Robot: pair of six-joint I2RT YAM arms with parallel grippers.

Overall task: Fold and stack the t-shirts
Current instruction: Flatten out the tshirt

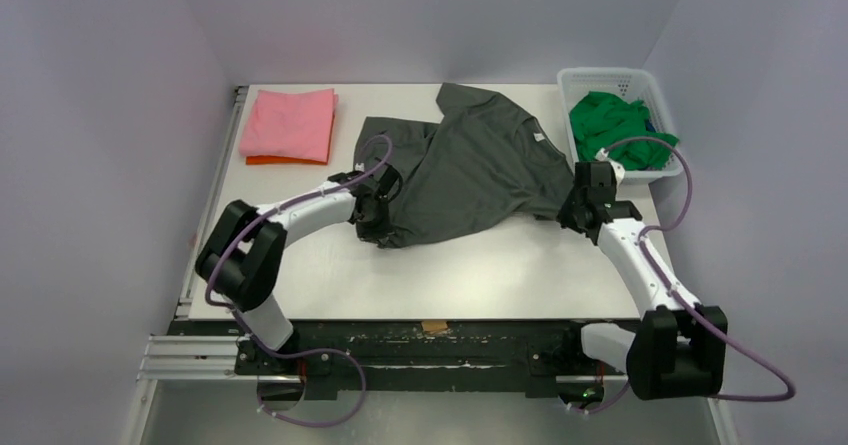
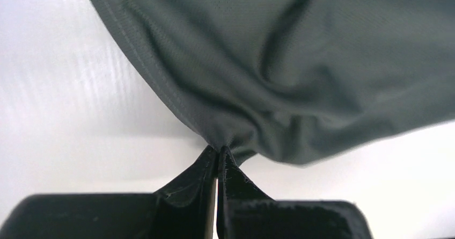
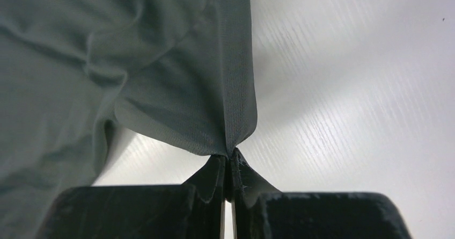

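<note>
A white surface point(image 1: 480, 275) carries a charcoal-grey t-shirt point(image 1: 480, 165), spread loosely and rumpled between the left hand point(image 1: 378, 225) and the right hand point(image 1: 567, 212). Its near side edge runs from one hand to the other. The body, sleeves and collar lie beyond both hands, toward the far edge of the surface.

Beyond the right hand and a little to its outer side stands a white lattice basket point(image 1: 672, 170), just beside the shirt's collar. A bright green t-shirt point(image 1: 610, 120) is heaped inside the basket. Beyond the left hand and off to its outer side lies a folded pink t-shirt point(image 1: 290, 123), apart from the grey cloth. It sits on an orange t-shirt point(image 1: 285, 160), of which only a thin strip shows along the pink one's near edge.

In the left wrist view, the left hand point(image 2: 218, 152) is closed almost to nothing. Its two dark fingers point(image 2: 193, 180) pinch a gathered point of the grey shirt point(image 2: 295, 62), and the fabric fans away ahead and to the right of the fingertips. In the right wrist view, the right hand point(image 3: 229, 156) is likewise pressed tight on a shoulder of the shirt point(image 3: 80, 62). There the cloth spreads ahead and to the left, and a fold near the fingers point(image 3: 206, 177) stands clear of the surface, with shadow beneath it.
</note>
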